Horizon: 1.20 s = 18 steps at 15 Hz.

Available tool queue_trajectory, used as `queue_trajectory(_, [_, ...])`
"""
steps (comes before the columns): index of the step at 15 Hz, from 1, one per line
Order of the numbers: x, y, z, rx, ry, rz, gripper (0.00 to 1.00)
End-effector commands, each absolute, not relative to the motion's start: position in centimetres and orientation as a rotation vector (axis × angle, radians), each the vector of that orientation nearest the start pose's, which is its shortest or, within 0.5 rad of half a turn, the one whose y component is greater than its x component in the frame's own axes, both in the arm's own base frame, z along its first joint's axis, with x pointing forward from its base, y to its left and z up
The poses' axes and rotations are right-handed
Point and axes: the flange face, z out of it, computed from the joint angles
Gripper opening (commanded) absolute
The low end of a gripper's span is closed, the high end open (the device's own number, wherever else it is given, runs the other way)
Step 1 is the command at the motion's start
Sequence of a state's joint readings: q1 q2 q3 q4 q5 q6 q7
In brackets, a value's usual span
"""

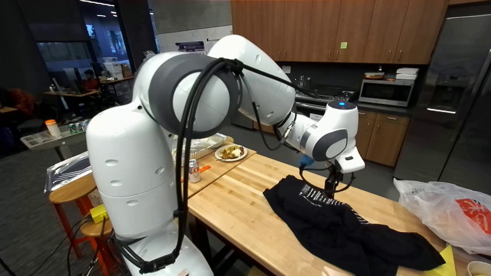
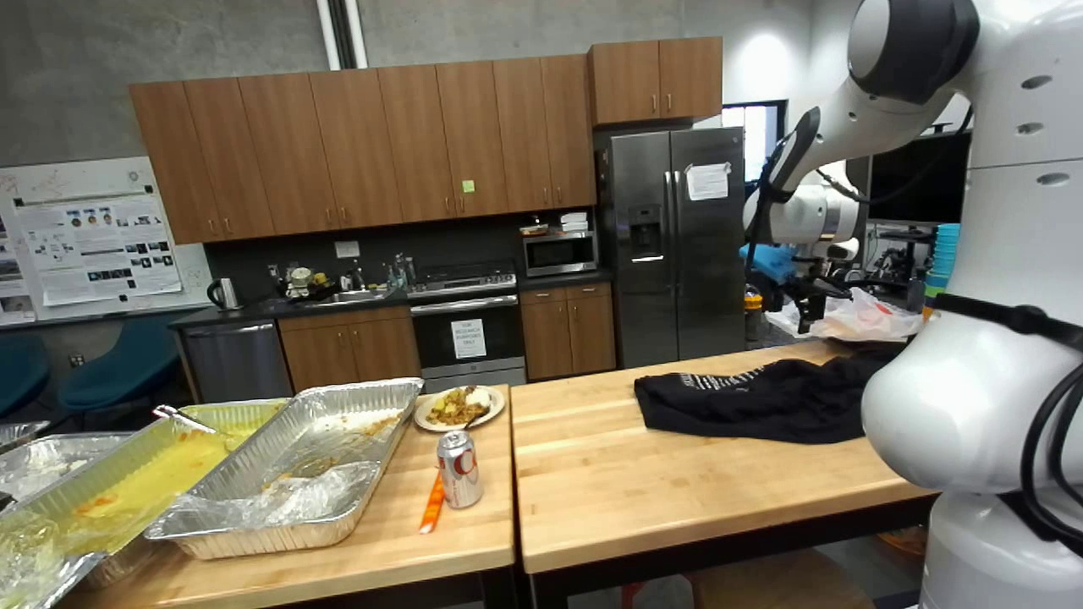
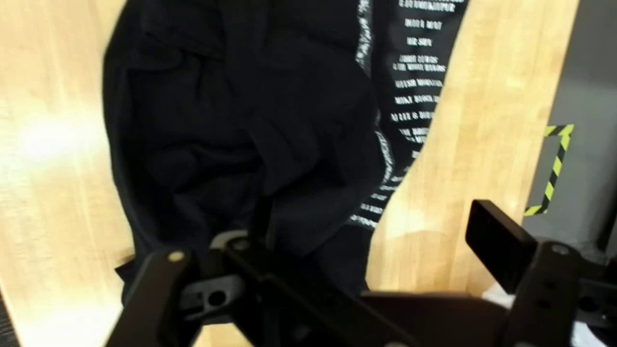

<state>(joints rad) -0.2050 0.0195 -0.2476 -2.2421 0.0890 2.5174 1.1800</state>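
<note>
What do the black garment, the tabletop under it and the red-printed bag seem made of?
The black garment: soft, matte fabric, knit or woven unclear; it drapes in loose folds. The tabletop: wood, probably butcher block with a satin finish; joined pale strips show grain and catch glare. The bag: likely thin plastic film, slightly glossy, being translucent and crinkled.

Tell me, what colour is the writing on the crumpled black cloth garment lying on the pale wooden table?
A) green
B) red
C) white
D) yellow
C: the wrist view shows rows of white lettering running along one side of the crumpled black cloth garment.
</note>
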Motion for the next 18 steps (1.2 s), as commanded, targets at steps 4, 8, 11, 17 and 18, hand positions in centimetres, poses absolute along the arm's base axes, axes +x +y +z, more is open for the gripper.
queue_trajectory(4, [45.9, -21.6, 35.9, -2.082, 2.064, -0.183, 1.0])
queue_trajectory(8, [45.9, -21.2, 34.3, -2.085, 1.96, -0.116, 1.0])
queue_trajectory(11, [45.8, -21.1, 33.2, -2.098, 1.933, -0.107, 1.0])
queue_trajectory(17, [46.6, -21.2, 30.1, -2.135, 1.966, -0.087, 1.0])
queue_trajectory(18, [46.7, -21.2, 29.5, -2.145, 1.969, -0.082, 1.0])
